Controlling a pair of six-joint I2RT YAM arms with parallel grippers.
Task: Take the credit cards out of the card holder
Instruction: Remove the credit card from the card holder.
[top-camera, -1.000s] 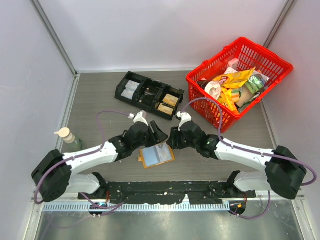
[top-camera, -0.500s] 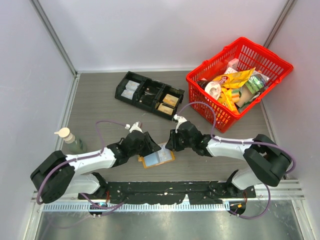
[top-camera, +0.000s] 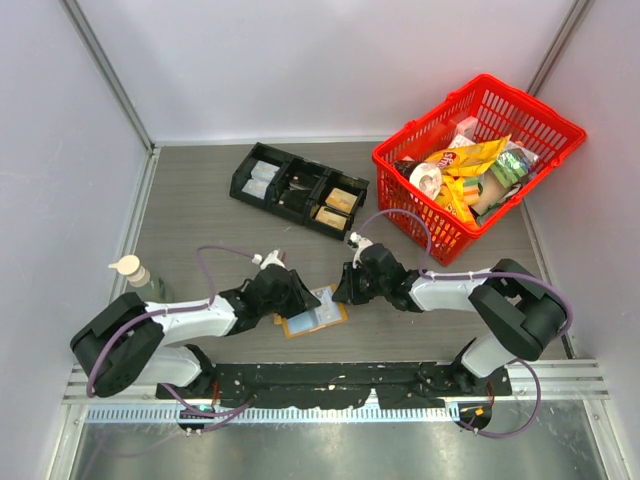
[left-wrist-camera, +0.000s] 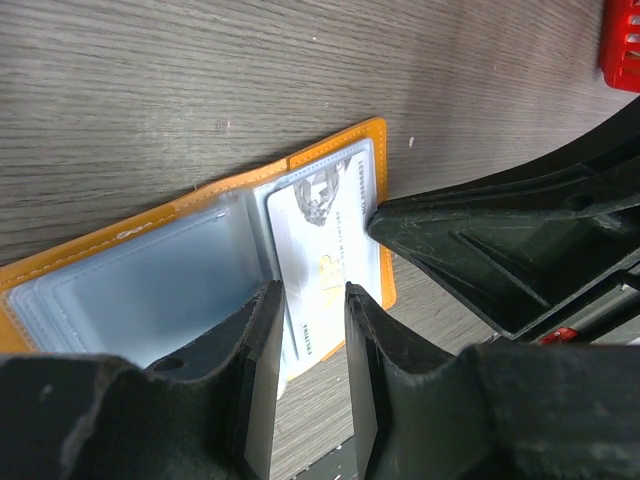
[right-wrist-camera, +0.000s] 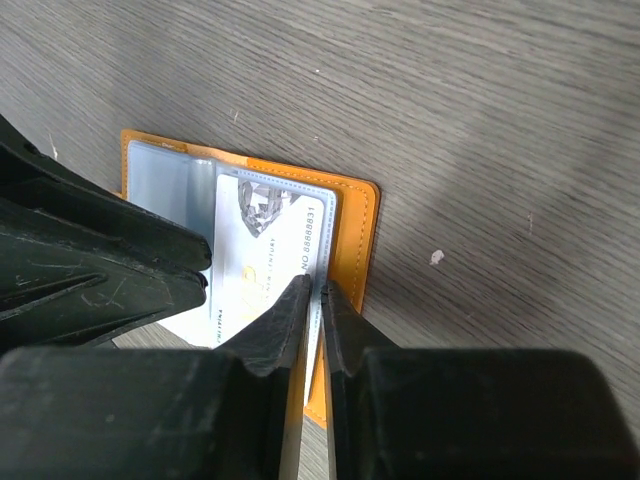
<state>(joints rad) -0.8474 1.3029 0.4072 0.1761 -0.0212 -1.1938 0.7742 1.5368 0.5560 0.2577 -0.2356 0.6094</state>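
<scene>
While narrowly parted, right tool (right-wrist-camera: 312, 292) meets the card (right-wrist-camera: 262, 245).

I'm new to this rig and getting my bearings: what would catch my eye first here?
The open orange card holder lies in the middle foreground of the overhead view, a white card in its sleeve. The left pincer and right pincer are set on it from either side. Next comes the bright red basket, packed full, at far right.
</scene>
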